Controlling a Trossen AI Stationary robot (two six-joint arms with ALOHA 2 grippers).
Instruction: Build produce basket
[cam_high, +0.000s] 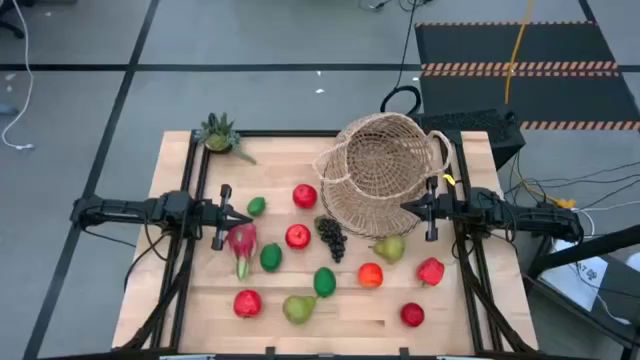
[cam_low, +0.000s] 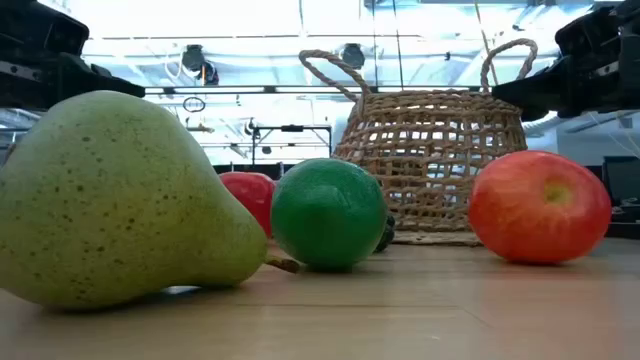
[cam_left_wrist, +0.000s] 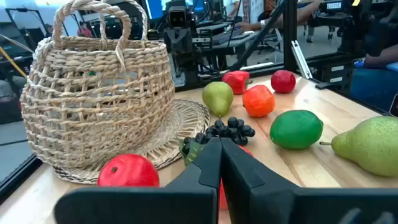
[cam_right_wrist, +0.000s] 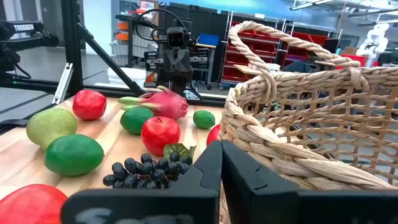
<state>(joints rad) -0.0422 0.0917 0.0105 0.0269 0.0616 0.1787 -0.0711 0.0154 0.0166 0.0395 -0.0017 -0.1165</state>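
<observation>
The tan woven basket (cam_high: 381, 160) stands on a flat woven disc (cam_high: 368, 212) at the table's far right, also seen in the low view (cam_low: 430, 150). Produce lies loose on the wood: red apples (cam_high: 305, 196) (cam_high: 297, 236), limes (cam_high: 257, 206) (cam_high: 325, 281), grapes (cam_high: 331, 237), a dragon fruit (cam_high: 241, 243), pears (cam_high: 389, 248) (cam_high: 298, 308) and an orange piece (cam_high: 370, 275). My left gripper (cam_high: 245, 217) (cam_left_wrist: 221, 144) is shut and hovers over the dragon fruit's far end. My right gripper (cam_high: 405, 207) (cam_right_wrist: 221, 146) is shut and hovers at the basket's near right side, pointing left.
A small spiky potted plant (cam_high: 220, 133) sits at the far left corner. More fruit lies along the near edge: an apple (cam_high: 247, 303), another apple (cam_high: 412, 315), a red piece (cam_high: 431, 270). Bare wood shows between the basket and the far left corner.
</observation>
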